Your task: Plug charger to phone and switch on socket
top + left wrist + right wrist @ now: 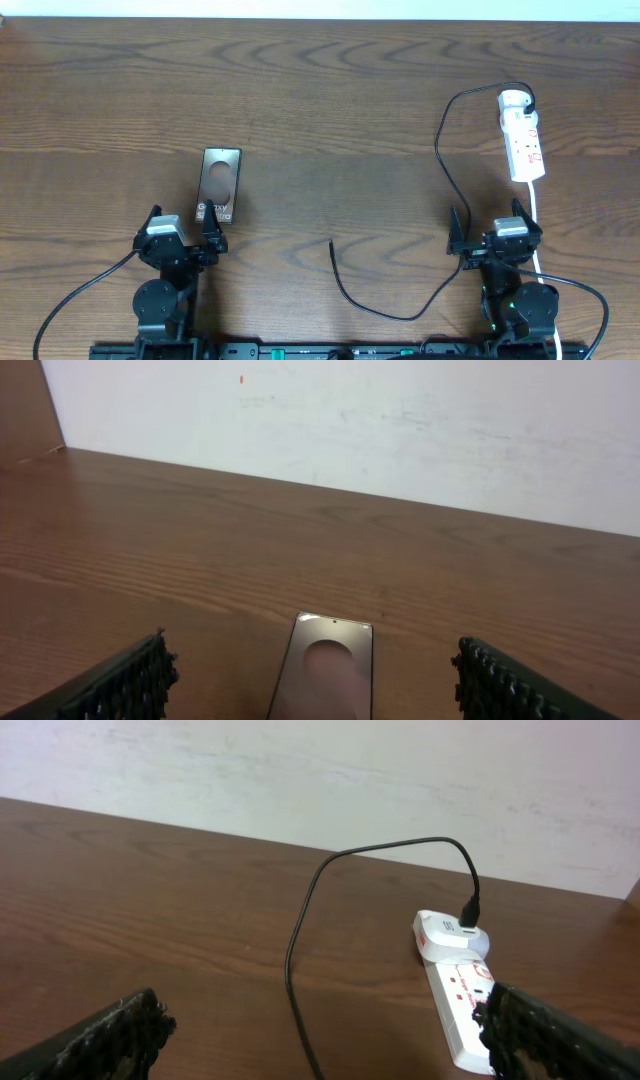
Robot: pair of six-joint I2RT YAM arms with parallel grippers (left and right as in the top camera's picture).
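The phone [219,185] lies flat on the table left of centre, lettering end toward me; it also shows in the left wrist view [325,675]. My left gripper [183,236] is open and empty just in front of it. The socket [524,135], a white power strip, lies at the right; it also shows in the right wrist view [460,1010]. The charger's white adapter [514,100] sits plugged in at its far end. The black charger cable [440,160] loops down to a free tip [332,243] near the table's middle. My right gripper [492,232] is open and empty in front of the socket.
The socket's white cord [537,215] runs toward my right arm. A pale wall [400,420] stands behind the table's far edge. Black arm cables [80,290] trail off at the front corners.
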